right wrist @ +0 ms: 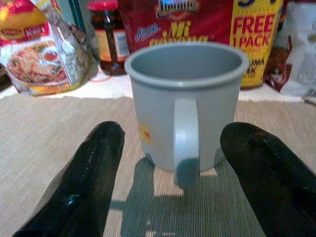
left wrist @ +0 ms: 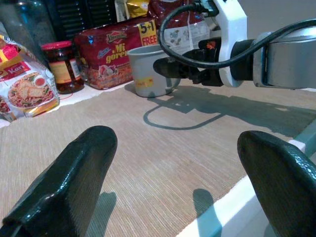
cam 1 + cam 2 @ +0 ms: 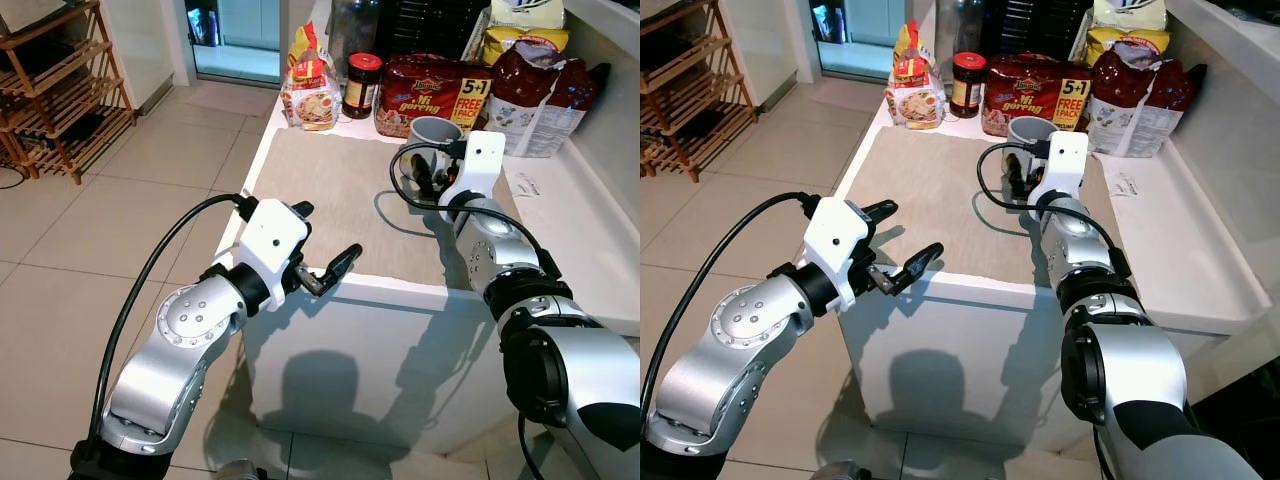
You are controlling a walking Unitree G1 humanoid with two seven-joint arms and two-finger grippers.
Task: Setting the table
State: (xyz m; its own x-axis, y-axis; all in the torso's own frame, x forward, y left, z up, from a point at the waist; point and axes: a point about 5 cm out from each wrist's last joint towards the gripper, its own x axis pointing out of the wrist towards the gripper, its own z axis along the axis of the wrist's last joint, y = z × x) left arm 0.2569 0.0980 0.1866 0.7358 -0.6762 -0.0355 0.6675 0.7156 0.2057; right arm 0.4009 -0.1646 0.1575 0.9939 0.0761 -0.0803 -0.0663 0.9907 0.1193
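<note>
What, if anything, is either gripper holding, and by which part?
Nothing is held. The right gripper is open, its fingers either side of the grey mug facing its handle, not touching. The left gripper is open over the table edge.

Both arms are brushed silver with black joint collars and white wrist housings — the left arm (image 3: 170,350) fills the lower left of the head view, the right arm (image 3: 540,330) the lower right. A black cable (image 3: 150,270) loops along each. Round screws dot the left elbow. Fingers (image 2: 64,182) are glossy black — long and rounded.
</note>
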